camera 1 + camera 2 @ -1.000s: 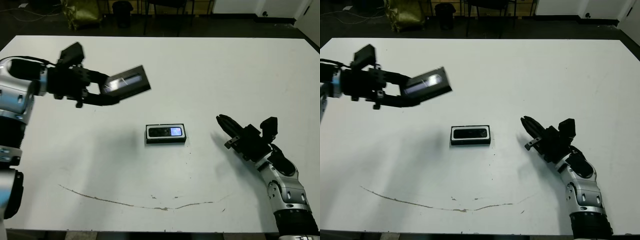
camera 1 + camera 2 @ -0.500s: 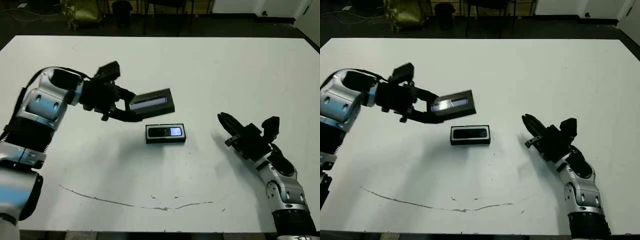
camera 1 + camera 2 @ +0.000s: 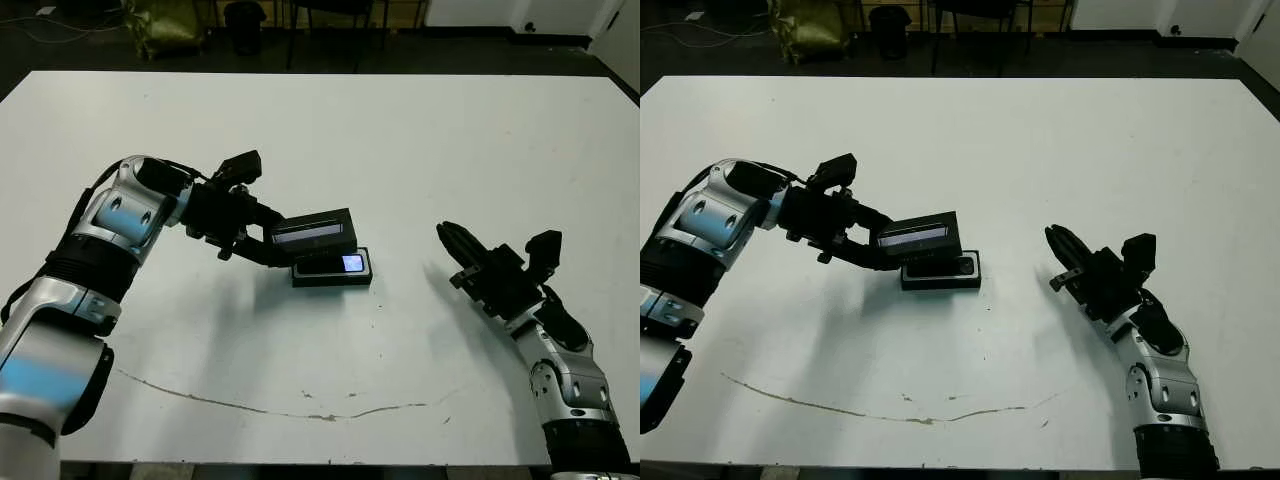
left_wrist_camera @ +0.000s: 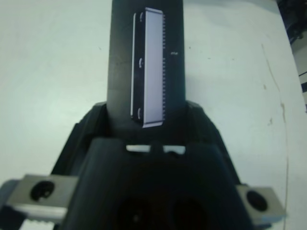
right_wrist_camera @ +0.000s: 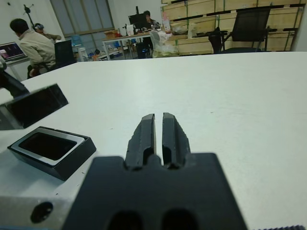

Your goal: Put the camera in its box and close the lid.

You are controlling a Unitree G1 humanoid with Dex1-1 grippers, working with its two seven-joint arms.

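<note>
The box [image 3: 332,281] sits mid-table with the camera [image 3: 326,265] lying in it, its small screen lit bluish. My left gripper [image 3: 278,244] is shut on the left end of the lid [image 3: 314,230]. The lid, with its silvery stripe facing up, hovers tilted over the box's far edge and covers part of it. In the left wrist view the lid [image 4: 148,62] juts out from between the fingers. My right gripper [image 3: 452,243] is shut and holds nothing, resting to the right of the box. The right wrist view shows the box [image 5: 52,149] and the lid [image 5: 34,104] off to one side.
A thin brown scuff line [image 3: 280,408] curves across the table near the front edge. Beyond the far edge are a dark floor, chairs and a yellow bag [image 3: 165,25]. In the right wrist view a seated person [image 5: 29,40] is far off behind the table.
My left arm has carried the lid down and to the right, from above the table's left part to just over the box. The right arm has barely moved.
</note>
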